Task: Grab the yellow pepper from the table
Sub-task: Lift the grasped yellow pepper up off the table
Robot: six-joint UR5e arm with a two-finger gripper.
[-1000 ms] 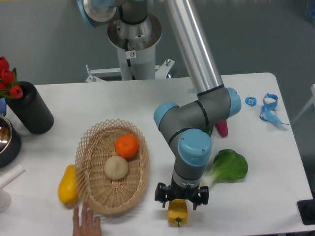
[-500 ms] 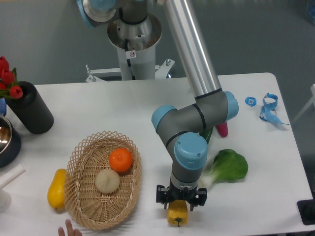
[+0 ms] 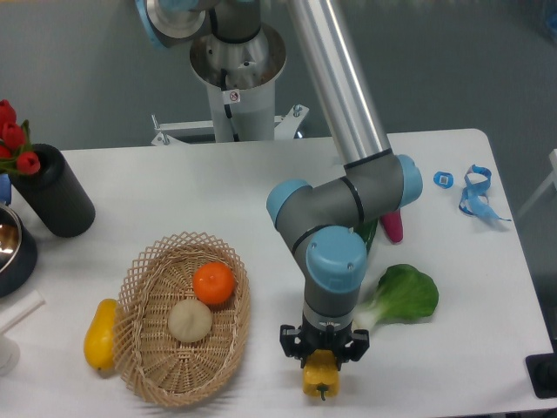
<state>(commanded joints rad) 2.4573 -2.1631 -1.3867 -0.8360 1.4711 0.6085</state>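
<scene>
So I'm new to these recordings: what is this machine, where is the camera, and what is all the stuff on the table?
This is one picture from a fixed camera looking down at a white table from the front. The grey and blue jointed thing is a robot arm, mounted behind the table and reaching toward the near edge. At its tip is a two-finger gripper, pointing down over a small yellow pepper. The fingers sit on either side of it, though I cannot tell if they are squeezing it yet. To the left is a wicker basket holding an orange and a pale round fruit, with a yellow mango-like fruit beside it. To the right lies a leafy green.
</scene>
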